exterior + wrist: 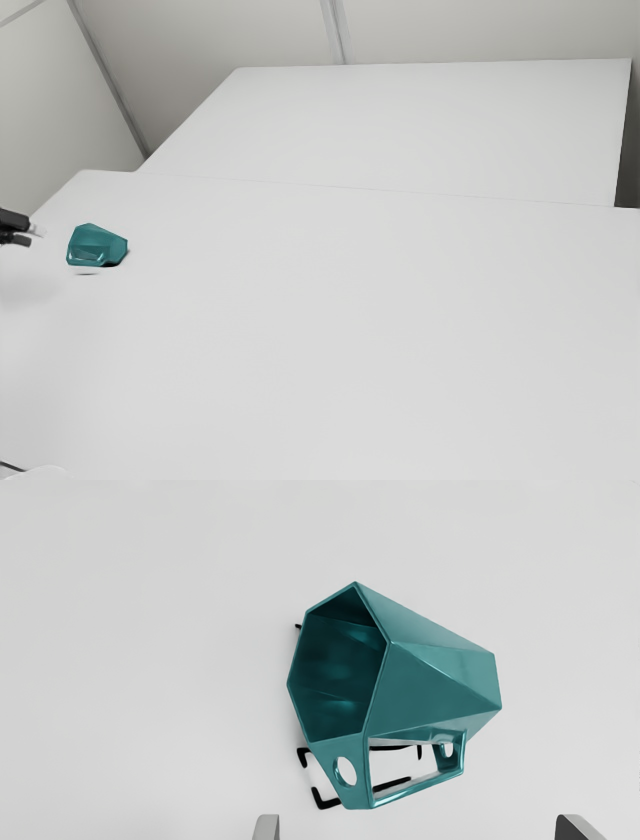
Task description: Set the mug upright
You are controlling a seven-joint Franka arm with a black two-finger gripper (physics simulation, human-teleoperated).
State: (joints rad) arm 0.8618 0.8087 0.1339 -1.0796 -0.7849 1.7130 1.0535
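"Where are we with this mug point(430, 680)?"

"It's lying on its side on the table point(350, 330), so I'd call this the approach: getting to a grip. The upright part remains to be done."

"And the gripper point(421, 826)?"

"Wide open, nothing held. The fingers point(266, 828) stand well apart in the wrist view, with no mug between them."

"How does the mug lie to it?"

"Near, out ahead of the fingertips, with the handle point(417, 788) on the side closest to them. The mouth point(337, 675) points off sideways, roughly along the line from one finger to the other, and the base point(492, 682) faces the opposite way. From outside, the mug sits just past the gripper, towards the exterior view's right. How high the hand hangs over the table I can't rightly judge from there."

"So what does the next move want?"

"Line up first, I'd say. Closing the way the hand is turned would squeeze mouth against base, or fumble the handle. Better to take a wall or the body firmly, then lift a little and roll it until the mouth looks up."

"And the risk?"

"Those flat facets. A loose pinch could let it pivot and drop back."
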